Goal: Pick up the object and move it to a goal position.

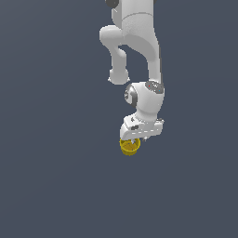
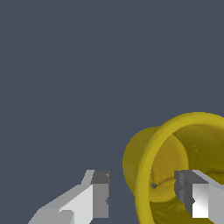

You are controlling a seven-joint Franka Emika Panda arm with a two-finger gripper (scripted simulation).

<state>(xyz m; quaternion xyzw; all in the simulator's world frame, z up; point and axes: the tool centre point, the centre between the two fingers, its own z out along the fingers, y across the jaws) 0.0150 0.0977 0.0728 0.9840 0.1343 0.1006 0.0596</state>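
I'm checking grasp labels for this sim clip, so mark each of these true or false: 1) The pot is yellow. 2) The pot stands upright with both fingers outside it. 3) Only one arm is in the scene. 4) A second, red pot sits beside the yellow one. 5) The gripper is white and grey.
1) True: the pot is yellow, with a darker, brownish inside.
2) False: in the wrist view it is tilted so its mouth faces the camera, and one finger reaches inside the rim while the other finger is outside the wall.
3) True: one white arm shows.
4) False: the yellow pot is the only object.
5) True: the gripper is white and grey.
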